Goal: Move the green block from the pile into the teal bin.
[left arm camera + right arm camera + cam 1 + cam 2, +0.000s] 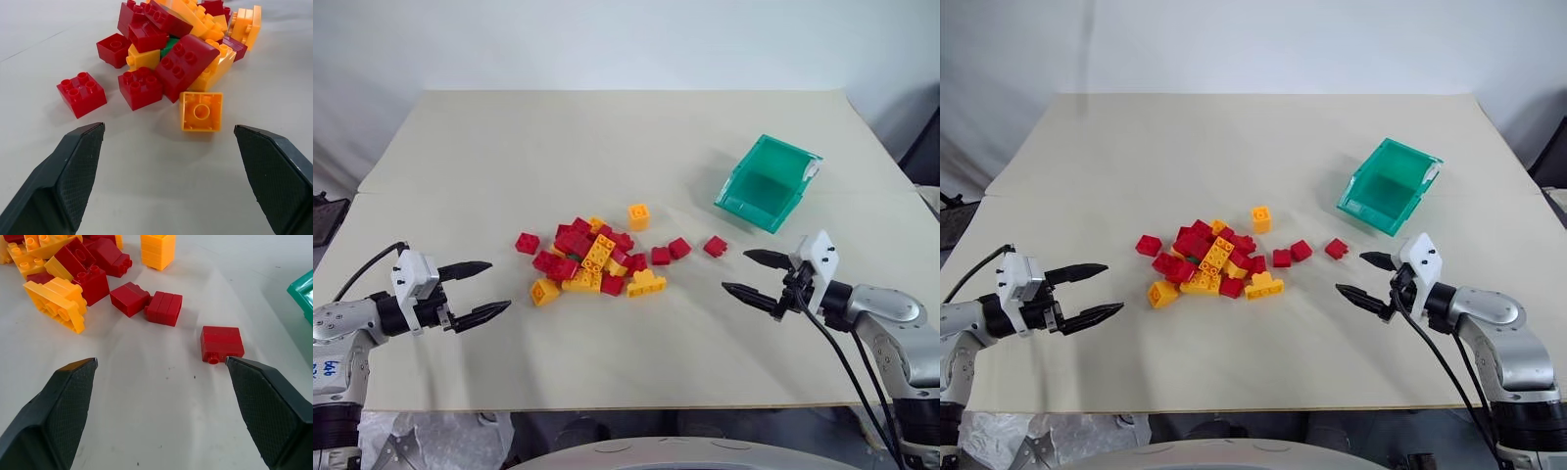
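The green block (168, 46) lies buried in the pile (592, 259), ahead of the wide, empty left pincer (475, 291); right pincer (752, 276) likewise wide.

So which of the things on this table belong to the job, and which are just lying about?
Belong to the job:
- small green studded plastic brick, buried in the heap
- heap of red and yellow-orange plastic bricks
- translucent teal plastic bin

Lying about:
- stray red bricks beside the heap
- lone yellow-orange brick
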Available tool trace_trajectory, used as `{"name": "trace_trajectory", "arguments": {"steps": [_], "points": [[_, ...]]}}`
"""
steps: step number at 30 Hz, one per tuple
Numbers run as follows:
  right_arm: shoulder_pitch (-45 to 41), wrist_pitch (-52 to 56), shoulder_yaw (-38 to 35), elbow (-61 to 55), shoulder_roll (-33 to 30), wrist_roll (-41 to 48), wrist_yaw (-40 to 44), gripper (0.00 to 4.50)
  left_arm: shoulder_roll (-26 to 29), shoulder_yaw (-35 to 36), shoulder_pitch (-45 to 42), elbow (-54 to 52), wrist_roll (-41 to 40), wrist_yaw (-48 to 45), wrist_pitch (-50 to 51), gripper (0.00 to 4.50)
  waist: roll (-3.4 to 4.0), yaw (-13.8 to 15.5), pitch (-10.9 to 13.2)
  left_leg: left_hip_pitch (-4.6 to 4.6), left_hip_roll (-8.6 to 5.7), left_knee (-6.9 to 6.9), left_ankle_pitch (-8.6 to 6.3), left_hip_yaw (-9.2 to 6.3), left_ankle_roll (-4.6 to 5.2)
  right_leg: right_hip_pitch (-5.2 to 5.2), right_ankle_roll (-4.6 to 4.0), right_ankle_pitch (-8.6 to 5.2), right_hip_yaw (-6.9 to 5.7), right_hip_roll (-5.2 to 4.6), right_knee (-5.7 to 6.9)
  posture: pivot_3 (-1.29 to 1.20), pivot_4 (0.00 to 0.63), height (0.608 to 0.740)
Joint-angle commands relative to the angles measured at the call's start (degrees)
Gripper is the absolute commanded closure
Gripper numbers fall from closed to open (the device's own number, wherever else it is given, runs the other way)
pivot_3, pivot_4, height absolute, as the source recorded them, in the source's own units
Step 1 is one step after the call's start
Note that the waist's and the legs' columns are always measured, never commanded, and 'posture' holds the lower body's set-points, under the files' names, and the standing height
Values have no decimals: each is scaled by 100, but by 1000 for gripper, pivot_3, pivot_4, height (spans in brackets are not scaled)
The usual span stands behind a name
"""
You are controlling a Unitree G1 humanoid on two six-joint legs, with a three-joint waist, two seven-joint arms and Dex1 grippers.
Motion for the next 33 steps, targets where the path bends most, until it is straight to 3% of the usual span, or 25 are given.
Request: {"name": "trace_trajectory", "arguments": {"steps": [1,5,8,11,14,20,27,33], "points": [[-31,-102,-124,-171,-60,42,14,87,-5,1,-164,37,-47,-96,-191,0,0,0,0,0,1,0,0,0,0,0,0,0,0,1,0,0,150,740],[-45,-123,-112,-144,-53,37,9,87,-22,77,-332,-3,-233,401,603,0,0,6,0,1,1,0,0,0,0,1,0,0,2,0,1,0,150,740],[-84,-153,-92,-94,-41,24,14,87,71,-52,-364,-17,151,914,850,0,0,5,0,0,0,0,0,0,0,1,1,0,2,1,0,0,150,740],[-185,-155,-14,-69,-10,47,75,87,0,8,-369,-121,-147,335,485,0,-1,2,0,0,0,0,0,1,0,0,1,0,2,1,0,0,150,740],[-285,-37,57,-166,29,156,138,0,-65,23,-273,-351,-363,-14,370,555,0,-1,0,0,1,0,0,2,0,-1,0,0,2,1,0,0,150,740],[-551,-27,255,-146,168,194,161,0,-23,-187,-26,-953,-783,-841,529,2380,3,-3,2,0,1,0,0,3,-1,-1,0,0,3,2,-1,0,150,740],[-690,-74,469,-127,340,139,169,0,-381,-953,-766,-911,-724,-1196,589,4484,4,52,3,1,-3,4,2,2,0,2,0,0,2,1,3,0,150,740],[-695,-8,491,-295,462,202,73,0,-896,-1705,-1806,151,-145,-1300,307,4484,4,55,3,2,-4,5,5,11,1,3,2,1,3,9,4,0,150,740]]}}
